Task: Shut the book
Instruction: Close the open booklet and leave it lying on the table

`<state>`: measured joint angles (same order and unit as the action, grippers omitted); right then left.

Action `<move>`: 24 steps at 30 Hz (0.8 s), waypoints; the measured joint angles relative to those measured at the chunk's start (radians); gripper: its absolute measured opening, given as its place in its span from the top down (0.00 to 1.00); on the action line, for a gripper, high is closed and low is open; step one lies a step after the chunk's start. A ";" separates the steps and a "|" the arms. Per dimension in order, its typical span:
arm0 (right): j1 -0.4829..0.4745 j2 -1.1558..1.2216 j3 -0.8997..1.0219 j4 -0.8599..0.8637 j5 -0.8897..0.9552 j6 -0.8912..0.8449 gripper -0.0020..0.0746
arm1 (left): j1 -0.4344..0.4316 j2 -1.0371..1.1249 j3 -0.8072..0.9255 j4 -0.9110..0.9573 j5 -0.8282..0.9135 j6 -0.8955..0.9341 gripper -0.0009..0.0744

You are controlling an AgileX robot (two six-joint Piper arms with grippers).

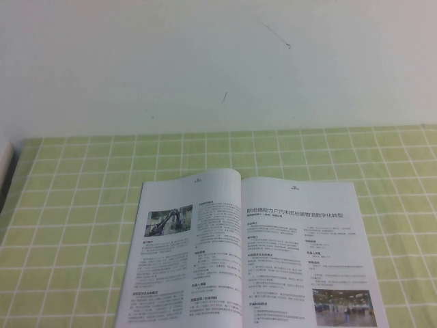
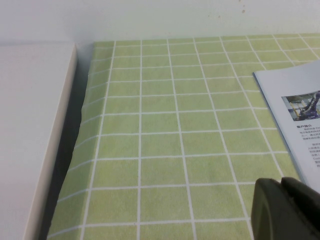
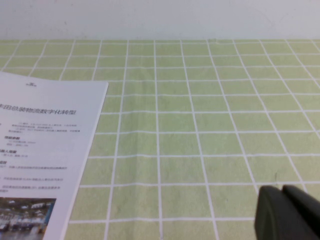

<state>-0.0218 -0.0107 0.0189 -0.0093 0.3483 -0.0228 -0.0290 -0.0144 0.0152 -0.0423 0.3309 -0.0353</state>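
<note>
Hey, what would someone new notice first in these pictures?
The open white book of printed text and photos lies flat on the green white-gridded tablecloth. The dark left gripper is shut near its left page, the dark right gripper shut near its right page.

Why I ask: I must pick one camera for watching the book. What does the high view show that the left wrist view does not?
Only the high view: the open book with both pages and the centre fold. Only the left wrist view: the left gripper, over the green checked cloth near the book's left edge. Both: that cloth and the left page's photo. The right gripper appears in neither; the right wrist view shows it over the cloth to the book's right.
</note>
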 joint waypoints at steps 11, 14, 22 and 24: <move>0.000 0.000 0.000 0.000 0.000 0.004 0.98 | 0.000 0.000 0.000 0.001 0.000 0.003 0.99; 0.000 0.000 0.000 0.000 0.000 0.004 0.98 | 0.000 0.000 0.000 0.001 0.000 0.003 0.99; 0.000 0.000 0.009 -0.060 -0.088 0.006 0.98 | 0.000 0.000 0.007 0.004 -0.141 0.003 0.99; 0.000 0.000 0.009 -0.068 -0.200 0.006 0.98 | 0.000 0.000 0.007 0.004 -0.249 0.003 0.99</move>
<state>-0.0218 -0.0107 0.0280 -0.0774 0.1486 -0.0168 -0.0290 -0.0144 0.0217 -0.0385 0.0821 -0.0327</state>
